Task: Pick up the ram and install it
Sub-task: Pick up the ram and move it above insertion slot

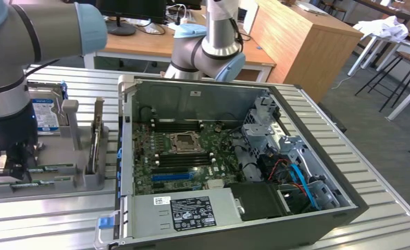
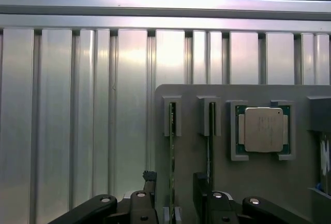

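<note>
Jaws part open, gripping nothing; they straddle the ram [image 2: 171,146], one on each side, w/ a gap showing both sides. Ram stands on edge in a slot of the grey holder [image 2: 191,157]. 2nd stick [image 2: 211,141] stands in the next slot just beside it, silver CPU [image 2: 264,129] in its own pocket past that. Holder sits on the slatted metal worktop [image 1: 392,208] at the exterior view's left, arm [image 1: 10,78] over it, hard drive [image 1: 46,117] at holder's far end. Open PC case [image 1: 344,208] lies just right of holder, motherboard [image 1: 184,161] exposed
</note>
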